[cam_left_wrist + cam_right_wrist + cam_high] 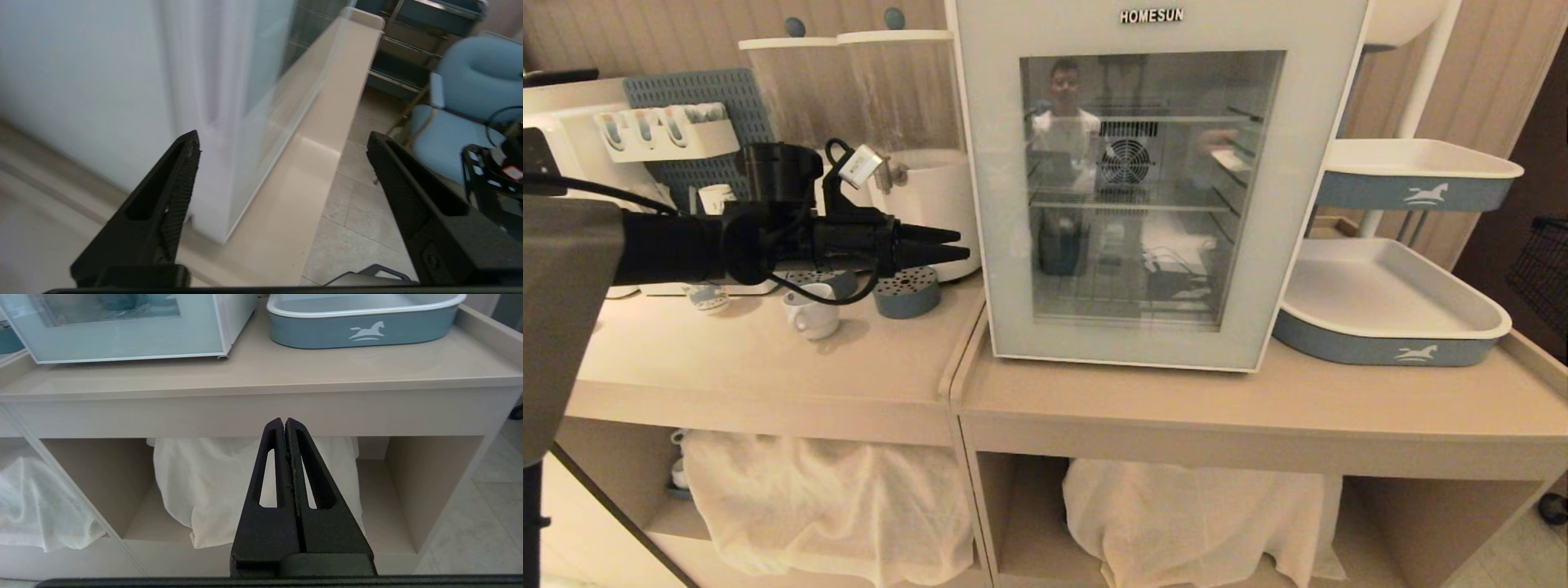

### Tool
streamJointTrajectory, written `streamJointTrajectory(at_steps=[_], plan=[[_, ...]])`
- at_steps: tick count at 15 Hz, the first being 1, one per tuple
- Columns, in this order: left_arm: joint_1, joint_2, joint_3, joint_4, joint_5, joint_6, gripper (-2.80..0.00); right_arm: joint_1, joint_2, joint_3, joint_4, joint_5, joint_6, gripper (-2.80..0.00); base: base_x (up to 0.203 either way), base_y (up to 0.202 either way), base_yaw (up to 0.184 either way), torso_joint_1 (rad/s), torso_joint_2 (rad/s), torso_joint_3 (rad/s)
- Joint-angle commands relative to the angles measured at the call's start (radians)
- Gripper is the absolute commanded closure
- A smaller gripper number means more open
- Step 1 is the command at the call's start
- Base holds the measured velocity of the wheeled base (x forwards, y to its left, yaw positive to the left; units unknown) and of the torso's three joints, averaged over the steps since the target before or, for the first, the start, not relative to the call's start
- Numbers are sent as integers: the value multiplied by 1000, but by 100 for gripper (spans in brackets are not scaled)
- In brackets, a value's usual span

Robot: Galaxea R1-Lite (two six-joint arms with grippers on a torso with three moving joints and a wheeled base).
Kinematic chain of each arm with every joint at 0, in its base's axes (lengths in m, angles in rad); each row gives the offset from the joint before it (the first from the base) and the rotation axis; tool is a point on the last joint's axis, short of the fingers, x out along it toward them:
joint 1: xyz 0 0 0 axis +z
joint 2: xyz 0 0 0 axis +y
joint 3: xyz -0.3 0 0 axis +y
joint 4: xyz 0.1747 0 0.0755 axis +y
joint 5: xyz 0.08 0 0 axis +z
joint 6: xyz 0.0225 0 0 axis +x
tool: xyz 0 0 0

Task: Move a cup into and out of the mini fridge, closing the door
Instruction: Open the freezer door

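Just beside the mini fridge [1160, 188], whose door [1005, 245] was shut, the left hand [960, 245] hovered wide open and empty, probably aiming for the door edge, the cup [813, 314] resting on the worktop [768, 359] below.

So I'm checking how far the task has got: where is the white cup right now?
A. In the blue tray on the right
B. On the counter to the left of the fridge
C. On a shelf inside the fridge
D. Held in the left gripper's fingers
B: the cup stands on the counter left of the mini fridge, below the empty left gripper.
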Motion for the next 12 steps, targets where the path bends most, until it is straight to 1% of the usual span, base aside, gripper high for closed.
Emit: streamJointTrajectory(at_steps=[1, 3, 5, 7, 8, 12], plan=[[1, -7, -1, -1, -7, 0, -280, 0, 0, -1, 0, 0, 0, 0, 0, 0, 0, 0, 0, 0], [-1, -13, -1, 1, -19, -2, -280, 0, 0, 0, 0, 0, 1, 0, 0, 0, 0, 0, 0, 0], [-2, -17, 0, 4, -46, -2, -280, 0, 0, 0, 0, 0, 1, 0, 0, 0, 0, 0, 0, 0], [-4, -22, 0, 2, -76, -26, -280, 0, 0, -1, 0, 0, 1, 0, 0, 0, 0, 0, 0, 0], [-7, -22, 0, -4, -103, -43, -280, 0, 0, 0, 0, 0, 1, 0, 0, 0, 0, 0, 0, 0], [-18, -15, 2, -16, -98, -31, -280, 0, 0, 0, -1, 0, 0, 0, 0, 0, 0, 0, 0, 0]])
